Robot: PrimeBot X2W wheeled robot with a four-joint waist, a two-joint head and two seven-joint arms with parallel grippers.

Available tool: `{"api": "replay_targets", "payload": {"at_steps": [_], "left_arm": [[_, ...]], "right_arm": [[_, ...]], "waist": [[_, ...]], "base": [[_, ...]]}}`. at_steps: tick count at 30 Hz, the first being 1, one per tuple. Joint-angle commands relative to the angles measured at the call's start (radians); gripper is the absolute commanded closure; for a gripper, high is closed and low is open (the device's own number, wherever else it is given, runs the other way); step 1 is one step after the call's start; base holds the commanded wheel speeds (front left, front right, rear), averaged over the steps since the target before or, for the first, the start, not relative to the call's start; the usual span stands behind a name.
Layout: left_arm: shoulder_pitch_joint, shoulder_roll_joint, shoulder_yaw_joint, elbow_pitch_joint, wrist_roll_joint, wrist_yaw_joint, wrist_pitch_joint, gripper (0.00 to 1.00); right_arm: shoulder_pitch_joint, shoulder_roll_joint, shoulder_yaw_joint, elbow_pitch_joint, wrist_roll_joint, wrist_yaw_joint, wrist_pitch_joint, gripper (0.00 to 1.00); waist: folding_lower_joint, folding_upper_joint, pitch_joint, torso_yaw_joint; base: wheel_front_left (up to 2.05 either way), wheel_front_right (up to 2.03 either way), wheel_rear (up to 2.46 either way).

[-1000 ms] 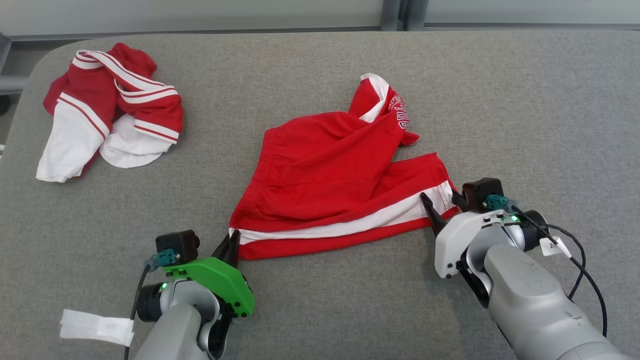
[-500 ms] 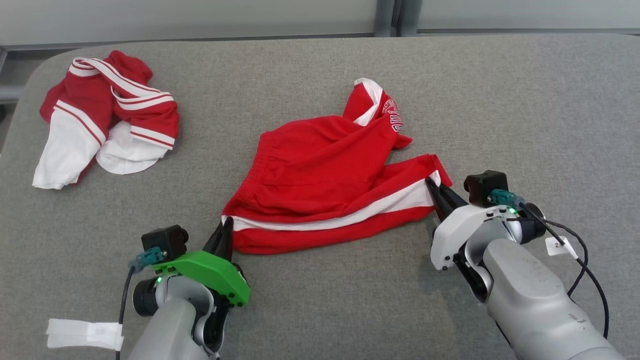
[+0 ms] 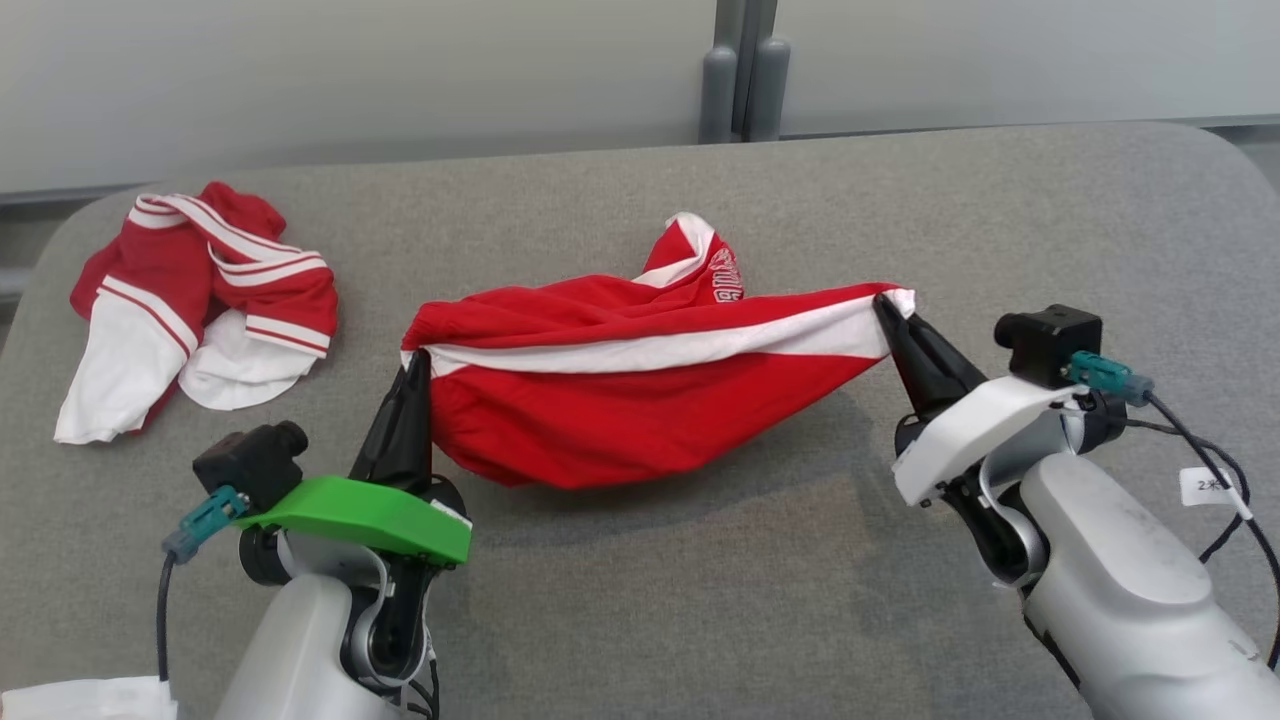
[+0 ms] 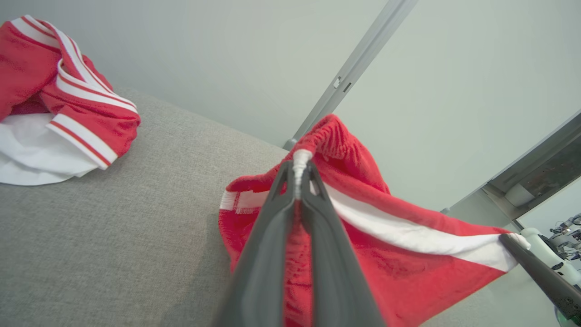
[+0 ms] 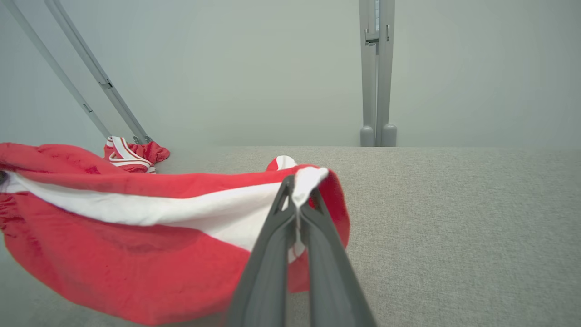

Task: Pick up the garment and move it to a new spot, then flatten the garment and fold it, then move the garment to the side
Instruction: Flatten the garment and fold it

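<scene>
Red shorts (image 3: 640,420), soft knit, light and floppy. They hang strung over the middle of the bench (image 3: 700,600), white-striped edge taut on top, belly sagging toward the bench; contact there is unclear. Left pincer (image 3: 416,362) is clamped tight on the waistband-end corner, right pincer (image 3: 886,303) tight on the hem-end corner. Corner grips on the stitched stripe look right, though a thin pinch may slip under tension. Second red-and-white garment (image 3: 200,290) lies at the bench's far-left end.
</scene>
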Motion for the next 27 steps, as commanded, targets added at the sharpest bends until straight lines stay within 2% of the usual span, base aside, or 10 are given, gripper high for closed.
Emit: {"api": "replay_targets", "payload": {"at_steps": [1, 3, 7, 13, 22, 27], "left_arm": [[0.024, 0.013, 0.006, -0.037, -0.012, -0.005, 0.007, 1.0], [0.044, 0.023, 0.011, -0.107, -0.026, -0.002, 0.024, 1.0], [0.077, 0.048, 0.024, -0.259, -0.043, 0.032, 0.068, 1.0], [0.116, 0.094, 0.041, -0.484, -0.059, 0.093, 0.17, 1.0], [0.078, 0.145, 0.023, -0.723, -0.088, 0.149, 0.329, 1.0], [0.009, 0.16, 0.018, -0.695, -0.125, 0.142, 0.405, 1.0]], "right_arm": [[0.023, -0.022, 0.002, -0.037, 0.021, 0.0, 0.011, 1.0], [0.041, -0.052, 0.002, -0.111, 0.05, 0.0, 0.028, 1.0], [0.075, -0.11, -0.036, -0.273, 0.09, 0.0, 0.064, 1.0], [0.136, -0.155, -0.168, -0.509, 0.083, 0.0, 0.11, 1.0], [0.218, -0.098, -0.338, -0.785, 0.021, 0.0, 0.217, 1.0], [0.19, -0.059, -0.344, -0.792, 0.02, 0.0, 0.281, 1.0]], "waist": [[-0.0001, 0.0, -0.044, -0.026], [-0.0001, 0.0, -0.065, -0.035], [-0.0001, 0.0, -0.089, -0.054], [-0.0001, 0.0, -0.103, -0.076], [-0.0001, 0.0, -0.094, -0.083], [-0.0001, 0.0, -0.062, -0.084]], "base": [[0.0, 0.0, 0.0], [0.0, 0.0, 0.0], [0.0, 0.0, 0.0], [0.0, 0.0, 0.0], [0.0, 0.0, 0.0], [0.0, 0.0, 0.0]]}}
